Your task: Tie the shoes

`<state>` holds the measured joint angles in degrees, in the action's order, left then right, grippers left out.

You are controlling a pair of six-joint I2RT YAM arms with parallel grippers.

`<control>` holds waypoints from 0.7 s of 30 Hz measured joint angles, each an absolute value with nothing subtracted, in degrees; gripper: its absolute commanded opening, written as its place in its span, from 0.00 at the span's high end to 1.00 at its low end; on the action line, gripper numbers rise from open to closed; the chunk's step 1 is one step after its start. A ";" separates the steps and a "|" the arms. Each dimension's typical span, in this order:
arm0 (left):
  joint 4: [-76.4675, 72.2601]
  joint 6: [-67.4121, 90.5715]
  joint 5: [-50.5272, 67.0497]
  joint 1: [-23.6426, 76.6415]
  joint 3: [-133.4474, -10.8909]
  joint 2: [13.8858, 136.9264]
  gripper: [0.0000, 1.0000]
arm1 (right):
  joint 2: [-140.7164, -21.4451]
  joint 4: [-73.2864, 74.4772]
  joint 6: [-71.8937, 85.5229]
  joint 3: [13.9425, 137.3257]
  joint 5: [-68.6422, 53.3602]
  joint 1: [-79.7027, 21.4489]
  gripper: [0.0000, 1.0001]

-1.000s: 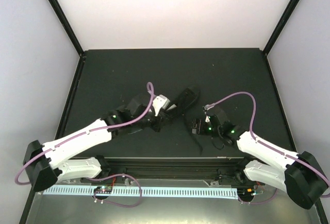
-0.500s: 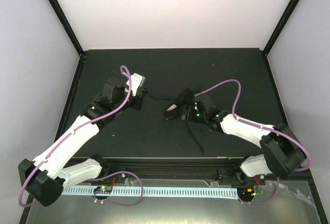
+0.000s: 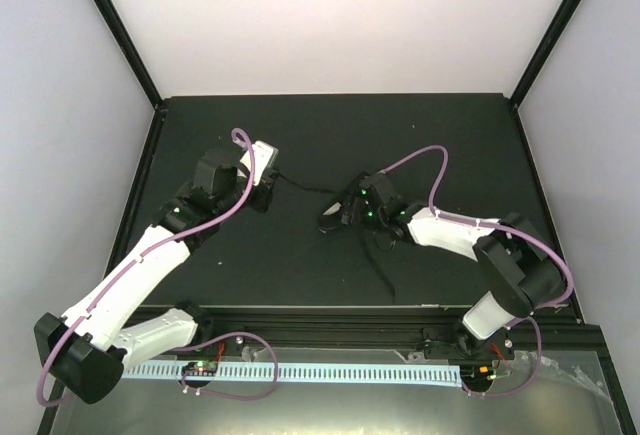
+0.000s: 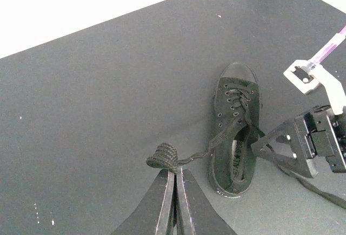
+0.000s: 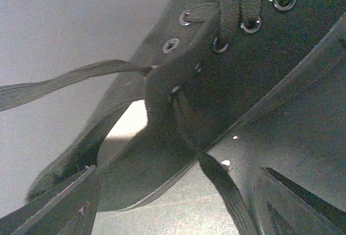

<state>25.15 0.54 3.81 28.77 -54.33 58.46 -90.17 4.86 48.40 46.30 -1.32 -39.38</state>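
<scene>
The black shoe (image 4: 235,132) lies on the table, toe pointing away, a pale printed patch on its insole; in the top view the shoe (image 3: 333,217) sits mid-table. My left gripper (image 4: 175,174) is shut on a folded bit of lace (image 4: 164,155), which runs taut to the shoe's eyelets. From above, the left gripper (image 3: 270,177) is well left of the shoe. My right gripper (image 5: 177,183) is open, with both fingers to the right of the shoe's (image 5: 216,73) heel half. A second lace (image 5: 227,189) hangs between the fingers.
The loose second lace (image 3: 385,270) trails toward the near edge of the black table (image 3: 450,135). Black frame posts and white walls enclose the table. The right arm's purple cable (image 3: 420,155) arcs above the right gripper (image 3: 356,211).
My left gripper has pulled away from the shoe to the far left, drawing the lace taut. The right gripper has moved in from the near right up to the shoe, which shifted slightly.
</scene>
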 measured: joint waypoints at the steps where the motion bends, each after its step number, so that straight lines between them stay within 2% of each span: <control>1: 25.17 0.43 3.81 28.67 -54.33 58.46 0.99 | -90.65 4.80 48.53 46.30 -1.06 -39.38 0.21; 10: 25.15 -0.25 3.86 28.58 -54.08 58.46 0.98 | -95.64 2.94 49.65 47.24 -0.14 -39.42 0.21; 21: 25.15 -0.60 3.22 28.58 -53.63 57.63 0.98 | -96.25 2.33 50.94 49.25 0.10 -40.16 0.21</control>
